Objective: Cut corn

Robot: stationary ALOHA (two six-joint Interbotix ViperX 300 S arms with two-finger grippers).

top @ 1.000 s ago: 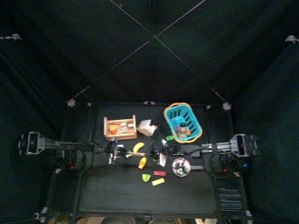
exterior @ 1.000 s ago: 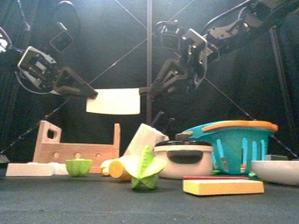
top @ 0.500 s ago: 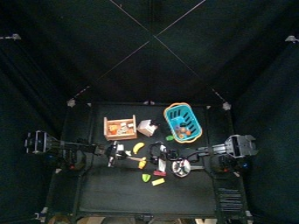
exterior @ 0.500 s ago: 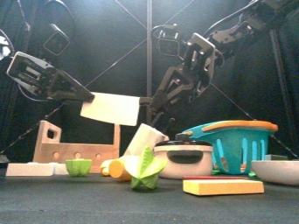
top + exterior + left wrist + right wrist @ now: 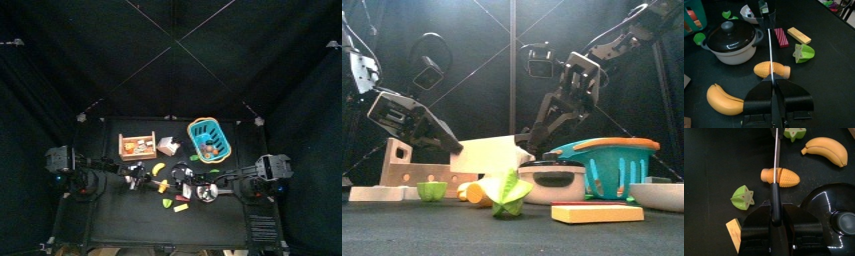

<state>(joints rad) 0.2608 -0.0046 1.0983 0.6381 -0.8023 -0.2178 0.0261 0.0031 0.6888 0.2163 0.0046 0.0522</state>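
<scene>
Now: knife (image 5: 771,45) over corn (image 5: 772,70)

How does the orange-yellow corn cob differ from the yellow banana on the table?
Shape: the orange-yellow corn cob is short and straight; the yellow banana is longer and curved.
Surface: the corn cob is ribbed with kernels; the banana is smooth.
Position: the thin blade crosses over the corn cob; the banana lies to one side, clear of it.
Both lie flat on the black table.
</scene>
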